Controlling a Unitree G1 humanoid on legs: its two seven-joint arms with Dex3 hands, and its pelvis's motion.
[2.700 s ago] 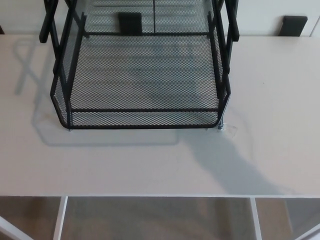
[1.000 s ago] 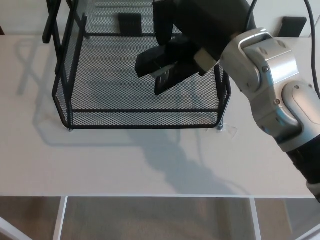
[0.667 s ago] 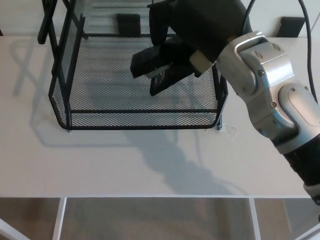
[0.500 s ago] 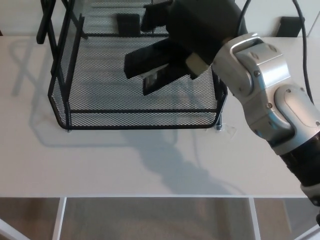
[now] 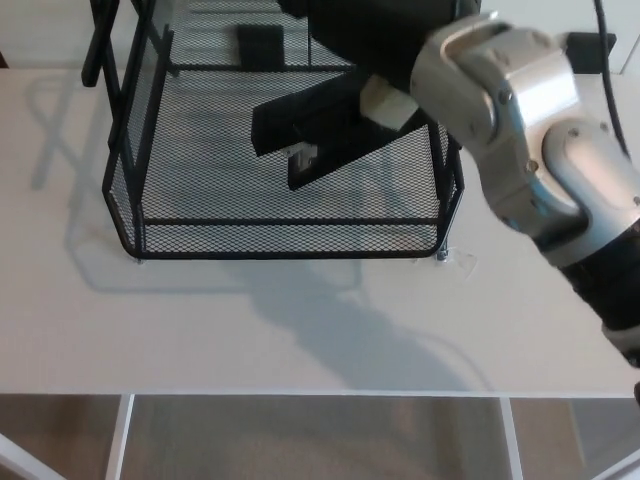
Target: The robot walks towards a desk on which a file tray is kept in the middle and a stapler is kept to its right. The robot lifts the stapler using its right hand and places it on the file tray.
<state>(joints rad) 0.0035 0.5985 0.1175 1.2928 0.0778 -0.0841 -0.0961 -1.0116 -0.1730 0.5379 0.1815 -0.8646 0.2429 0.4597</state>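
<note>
Stapler [image 5: 300,125] lies on the file tray [image 5: 280,238], being released by the right robot hand [image 5: 375,45].

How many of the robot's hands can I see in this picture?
1. The right hand is at the top, right of centre, letting go of the stapler on the file tray. The left hand is not in view.
</note>
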